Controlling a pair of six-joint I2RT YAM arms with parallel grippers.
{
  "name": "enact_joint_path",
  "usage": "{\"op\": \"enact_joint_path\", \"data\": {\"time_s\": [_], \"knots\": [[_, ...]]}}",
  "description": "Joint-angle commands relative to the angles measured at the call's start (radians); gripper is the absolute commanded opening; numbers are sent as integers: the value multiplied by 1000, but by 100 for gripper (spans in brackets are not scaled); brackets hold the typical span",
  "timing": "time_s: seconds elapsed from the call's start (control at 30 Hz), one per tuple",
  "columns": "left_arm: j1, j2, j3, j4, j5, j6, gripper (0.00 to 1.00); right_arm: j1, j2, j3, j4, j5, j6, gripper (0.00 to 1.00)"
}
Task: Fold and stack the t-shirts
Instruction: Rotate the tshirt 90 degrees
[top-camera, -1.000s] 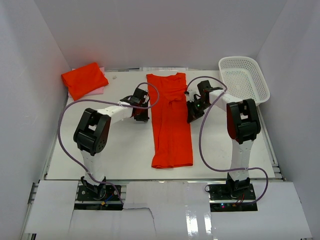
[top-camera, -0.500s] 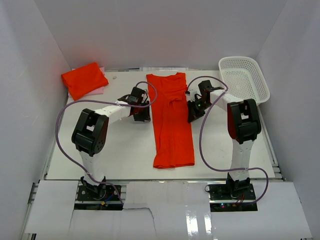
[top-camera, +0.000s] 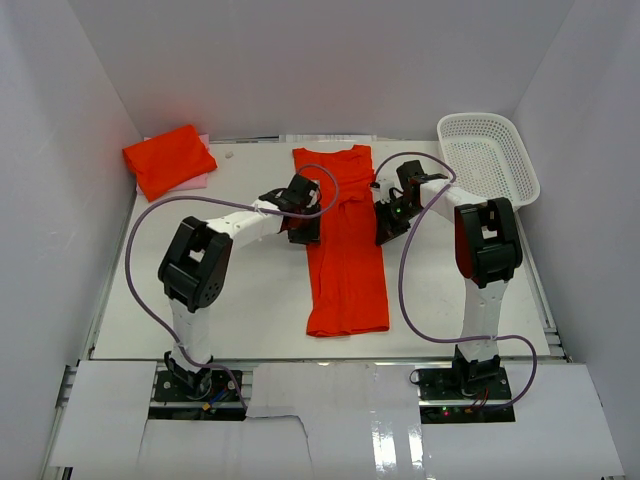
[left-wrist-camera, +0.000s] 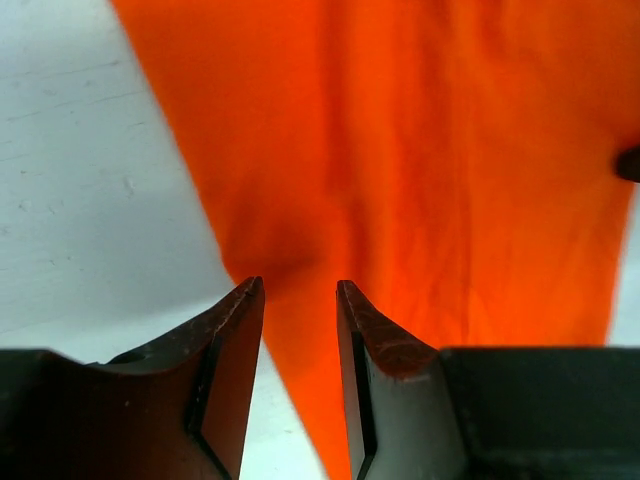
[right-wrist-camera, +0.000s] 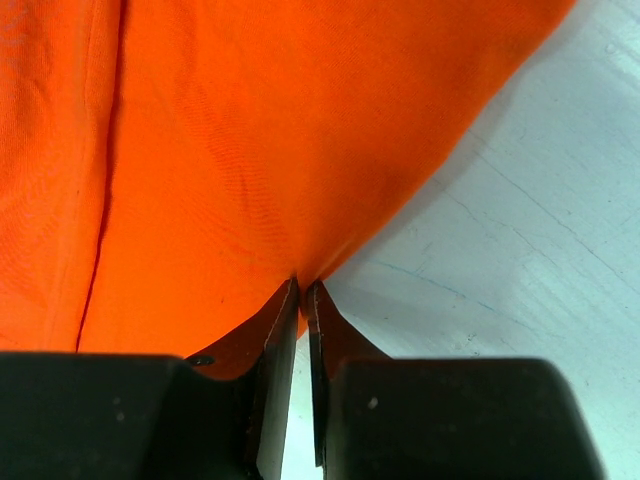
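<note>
Top view: left gripper (top-camera: 305, 228) has shifted right, now on left edge of long t-shirt (top-camera: 345, 265), which lies flat between the arms. Right gripper (top-camera: 386, 226) unmoved at opposite edge.
Left wrist: fingers (left-wrist-camera: 235, 345) half apart, straddling edge, gripping nothing.
Right wrist: fingers (right-wrist-camera: 281, 340) nearly together, pinching fabric edge.
Judgement: two-sided grab for next fold is close.

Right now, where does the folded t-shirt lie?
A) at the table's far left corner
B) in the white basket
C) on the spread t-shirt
A: the folded t-shirt sits at the far left corner, apart from the spread t-shirt and the basket.
</note>
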Motion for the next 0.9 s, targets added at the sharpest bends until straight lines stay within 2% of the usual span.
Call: {"op": "enact_joint_path", "data": {"time_s": [0.0, 0.23, 0.33, 0.4, 0.47, 0.63, 0.67, 0.7, 0.87], "knots": [[11, 22, 3, -31, -64, -11, 46, -6, -16, 3, -15, 48, -25, 15], [11, 24, 1, -48, -110, -19, 52, -6, -11, 11, -18, 45, -27, 15], [11, 39, 4, -47, -98, -24, 51, -6, -10, 17, -22, 41, -27, 15], [11, 51, 12, -47, -89, -22, 45, -6, -10, 20, -20, 43, -25, 15], [11, 70, 15, -44, -73, -22, 33, -6, -10, 20, -21, 45, -25, 15], [11, 93, 19, -38, -61, -15, 27, -6, -10, 14, -22, 46, -25, 15], [11, 94, 18, -38, -61, -13, 21, -6, -10, 14, -22, 46, -25, 15], [11, 94, 16, -38, -63, -11, 0, -6, -11, 15, -22, 48, -27, 15], [14, 65, 4, -48, -73, -5, 0, -4, -11, 15, -20, 55, -27, 15]]}}
